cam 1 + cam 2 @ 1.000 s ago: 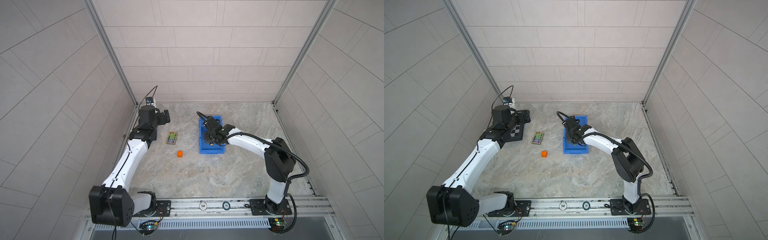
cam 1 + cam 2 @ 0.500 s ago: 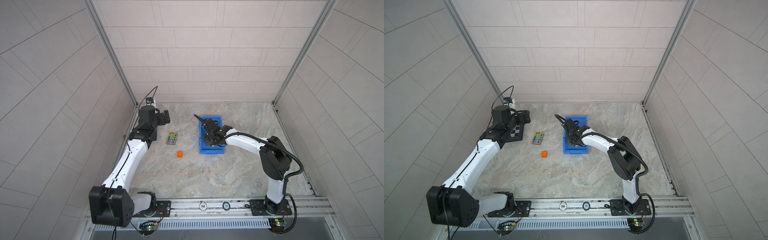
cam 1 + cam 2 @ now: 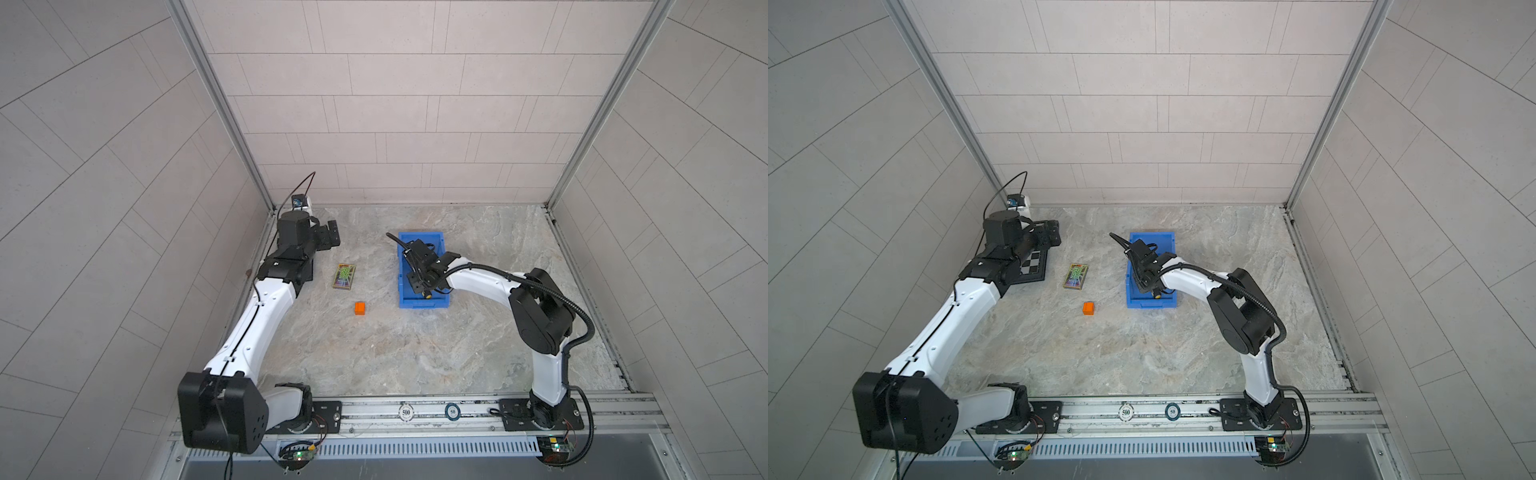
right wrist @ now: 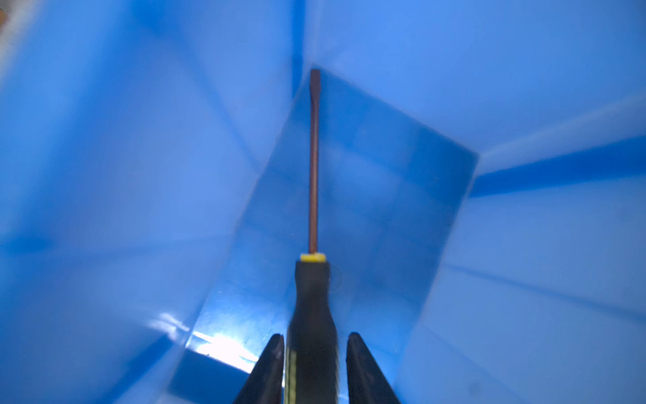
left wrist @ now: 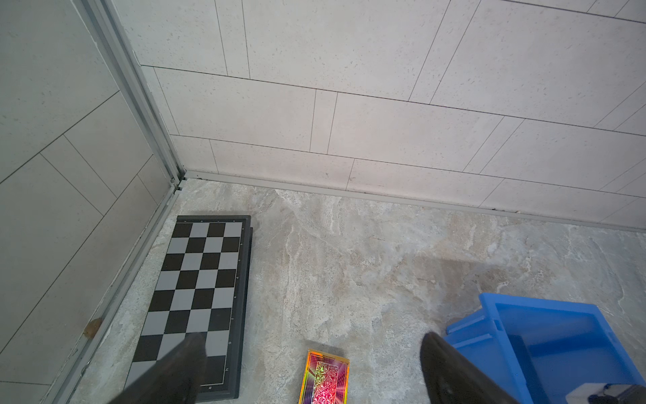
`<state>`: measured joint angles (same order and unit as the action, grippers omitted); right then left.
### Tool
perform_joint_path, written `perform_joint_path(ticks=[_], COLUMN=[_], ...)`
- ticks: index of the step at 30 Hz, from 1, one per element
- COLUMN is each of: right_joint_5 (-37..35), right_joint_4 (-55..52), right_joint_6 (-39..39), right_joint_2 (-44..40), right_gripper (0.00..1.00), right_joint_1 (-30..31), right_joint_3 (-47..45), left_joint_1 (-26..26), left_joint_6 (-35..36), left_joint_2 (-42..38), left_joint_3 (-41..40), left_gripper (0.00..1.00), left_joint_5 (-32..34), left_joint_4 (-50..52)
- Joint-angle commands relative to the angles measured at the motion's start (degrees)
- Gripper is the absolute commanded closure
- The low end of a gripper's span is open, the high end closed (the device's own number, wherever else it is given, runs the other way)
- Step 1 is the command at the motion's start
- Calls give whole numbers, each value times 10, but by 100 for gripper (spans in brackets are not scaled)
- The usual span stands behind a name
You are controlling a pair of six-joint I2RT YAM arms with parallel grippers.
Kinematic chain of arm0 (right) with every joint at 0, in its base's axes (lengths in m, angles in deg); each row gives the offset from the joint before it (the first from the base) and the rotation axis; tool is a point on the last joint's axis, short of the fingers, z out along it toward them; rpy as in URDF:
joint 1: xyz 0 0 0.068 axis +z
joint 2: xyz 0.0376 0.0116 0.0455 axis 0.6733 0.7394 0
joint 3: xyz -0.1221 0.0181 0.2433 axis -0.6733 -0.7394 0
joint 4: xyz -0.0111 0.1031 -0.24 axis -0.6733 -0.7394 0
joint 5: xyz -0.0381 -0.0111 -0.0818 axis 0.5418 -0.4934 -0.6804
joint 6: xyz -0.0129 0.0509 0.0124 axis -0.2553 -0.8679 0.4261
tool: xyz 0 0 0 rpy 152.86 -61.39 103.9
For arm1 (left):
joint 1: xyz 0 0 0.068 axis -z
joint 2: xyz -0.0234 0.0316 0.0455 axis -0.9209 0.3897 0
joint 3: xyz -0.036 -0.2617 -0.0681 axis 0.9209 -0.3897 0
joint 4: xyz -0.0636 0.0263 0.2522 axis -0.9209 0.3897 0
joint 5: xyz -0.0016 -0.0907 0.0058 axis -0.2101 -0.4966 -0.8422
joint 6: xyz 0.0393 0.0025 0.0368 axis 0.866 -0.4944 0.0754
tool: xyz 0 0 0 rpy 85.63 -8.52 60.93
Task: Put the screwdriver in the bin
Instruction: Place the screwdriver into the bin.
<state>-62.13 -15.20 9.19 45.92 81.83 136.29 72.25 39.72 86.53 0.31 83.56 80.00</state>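
The blue bin (image 3: 422,305) (image 3: 1150,305) stands mid-table, and its rim (image 5: 545,307) also shows in the left wrist view. My right gripper (image 3: 417,286) (image 3: 1146,286) reaches down inside it. The screwdriver (image 4: 311,314) points its thin shaft into the bin's far corner. Its black handle lies between my right gripper (image 4: 314,337), whose jaws stand slightly apart with blue showing in the gaps beside the handle. The screwdriver's yellow end (image 3: 427,296) (image 3: 1157,296) shows in both top views. My left gripper (image 3: 332,237) (image 3: 1054,237) (image 5: 311,335) hangs open and empty at the far left.
A chessboard (image 3: 1034,264) (image 5: 199,280) lies by the left wall under my left arm. A shiny card box (image 3: 344,276) (image 3: 1076,276) (image 5: 325,377) and an orange cube (image 3: 360,308) (image 3: 1088,308) lie between the chessboard and the bin.
My right wrist has shifted a little to the left inside the bin. The left arm has not moved.
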Motion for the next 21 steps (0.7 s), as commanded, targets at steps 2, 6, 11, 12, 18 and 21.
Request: perform_joint_path(ticks=[2,6,11,12,18,21], right_joint_5=[-22,-23,-23,-22,-11,-7], right_joint_4=[5,7,9,10,2,-5], right_joint_6=[6,1,-1,-1,-7,-6], right_joint_2=[20,23,7,4,-36,-63], right_gripper=[66,66,66,66,65,65], right_joint_1=[-3,-5,-5,-5,-5,-5], right_joint_3=[9,8,6,6,14,22], left_joint_1=[-4,-4,-4,-4,-4,-4], left_joint_6=[8,8,8,8,8,9], left_joint_2=[-7,-6,-5,-5,-3,-3], left_joint_3=[19,20,20,20,19,19], left_gripper=[1,1,0,0,0,0], left_joint_5=[7,7,8,8,8,9], left_joint_4=[5,6,6,6,6,6])
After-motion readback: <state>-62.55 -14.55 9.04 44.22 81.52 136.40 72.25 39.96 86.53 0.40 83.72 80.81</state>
